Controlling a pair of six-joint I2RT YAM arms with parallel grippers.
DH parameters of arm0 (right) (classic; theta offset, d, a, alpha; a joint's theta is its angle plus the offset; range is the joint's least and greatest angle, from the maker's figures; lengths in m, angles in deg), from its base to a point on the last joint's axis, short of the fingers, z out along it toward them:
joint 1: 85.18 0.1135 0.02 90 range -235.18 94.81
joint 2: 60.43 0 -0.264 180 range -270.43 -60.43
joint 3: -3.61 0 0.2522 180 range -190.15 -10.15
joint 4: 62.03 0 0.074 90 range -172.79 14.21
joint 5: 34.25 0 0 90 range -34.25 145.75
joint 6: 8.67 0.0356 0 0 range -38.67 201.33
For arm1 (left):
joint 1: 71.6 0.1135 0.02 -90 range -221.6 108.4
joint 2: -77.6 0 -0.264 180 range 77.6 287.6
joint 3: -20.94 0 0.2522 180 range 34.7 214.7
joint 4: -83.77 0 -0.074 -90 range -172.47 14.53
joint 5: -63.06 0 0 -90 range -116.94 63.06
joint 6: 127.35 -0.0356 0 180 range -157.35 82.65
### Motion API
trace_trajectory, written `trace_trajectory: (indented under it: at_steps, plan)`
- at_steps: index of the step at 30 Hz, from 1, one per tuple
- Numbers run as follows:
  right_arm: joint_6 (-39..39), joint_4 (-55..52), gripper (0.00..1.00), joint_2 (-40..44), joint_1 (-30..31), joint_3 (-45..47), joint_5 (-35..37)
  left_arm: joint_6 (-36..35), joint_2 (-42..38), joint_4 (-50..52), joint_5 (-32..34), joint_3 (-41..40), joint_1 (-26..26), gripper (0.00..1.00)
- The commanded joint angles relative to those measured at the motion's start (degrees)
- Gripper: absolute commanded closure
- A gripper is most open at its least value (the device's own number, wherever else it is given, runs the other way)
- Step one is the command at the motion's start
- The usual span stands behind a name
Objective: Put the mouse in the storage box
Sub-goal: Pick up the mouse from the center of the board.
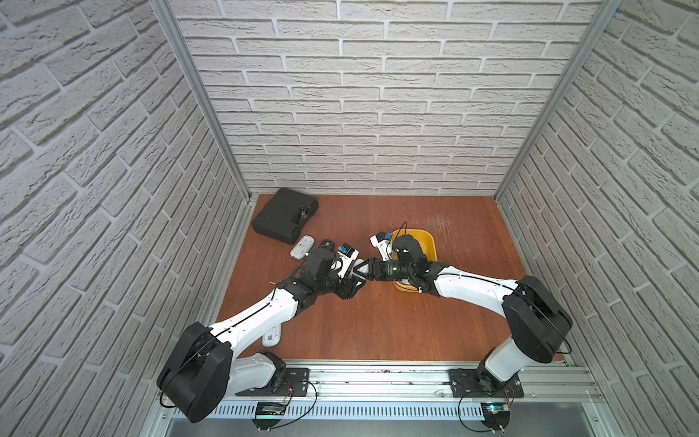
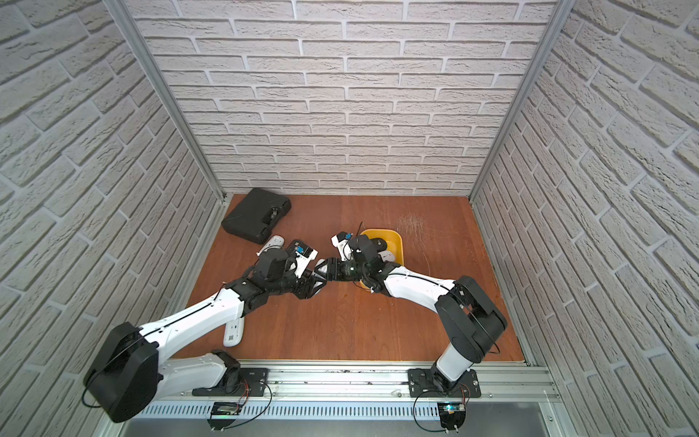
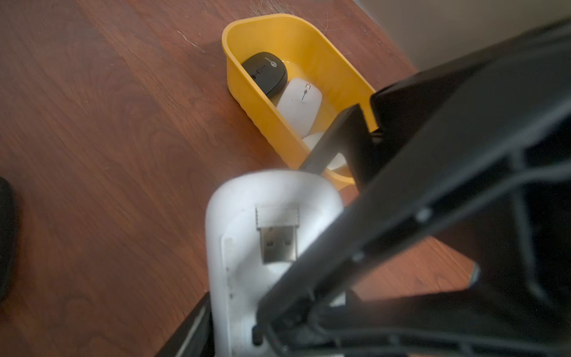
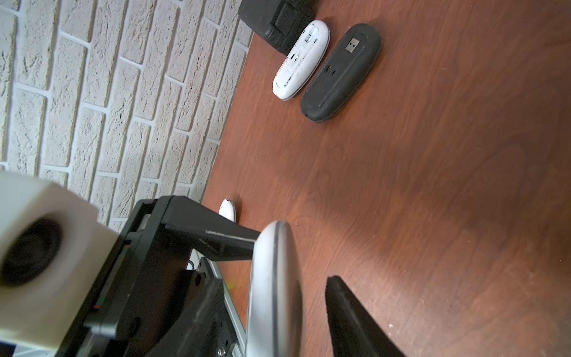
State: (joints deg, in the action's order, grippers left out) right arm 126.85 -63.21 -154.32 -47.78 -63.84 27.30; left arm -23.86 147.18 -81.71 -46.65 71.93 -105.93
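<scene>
Storage box point(image 1: 430, 244) partly behind right arm point(image 1: 476, 289)

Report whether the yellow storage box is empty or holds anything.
Not empty. In the left wrist view the storage box holds a black mouse and a white mouse.

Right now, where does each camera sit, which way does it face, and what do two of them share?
Top views: high above the arm bases, looking down toward the back wall; both arms whole, left gripper and right gripper meeting mid-table.
Left wrist: on the left arm, facing the storage box past the held white mouse; own finger shows.
Right wrist: on the right arm, facing the left wall, black case, upturned white mouse and upturned black mouse; own finger shows.
Shared: both wrist views show the held white mouse.
</scene>
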Motion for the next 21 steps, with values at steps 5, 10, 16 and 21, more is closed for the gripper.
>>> trace_trajectory:
  at_steps: [5, 10, 16, 21]
  plan:
    - [3.35, 6.4, 0.66, -2.42, 0.87, -2.27, -2.52, -0.66, -1.2, -3.81, -1.31, -0.98, -0.37, 0.5]
    - [-0.08, 2.54, 0.79, -2.38, 0.82, -4.03, -0.23, -0.62, -1.57, -3.24, -0.42, -0.84, -0.42, 0.33]
    - [-10.0, -11.85, 0.81, -1.2, -2.79, -8.78, 6.57, 2.89, -5.62, -0.37, 7.01, -1.06, 0.54, 0.02]
    - [-19.82, -22.94, 0.82, 1.44, -8.34, -11.64, 18.38, 7.15, -11.65, 1.56, 9.62, -3.36, 6.0, 0.02]
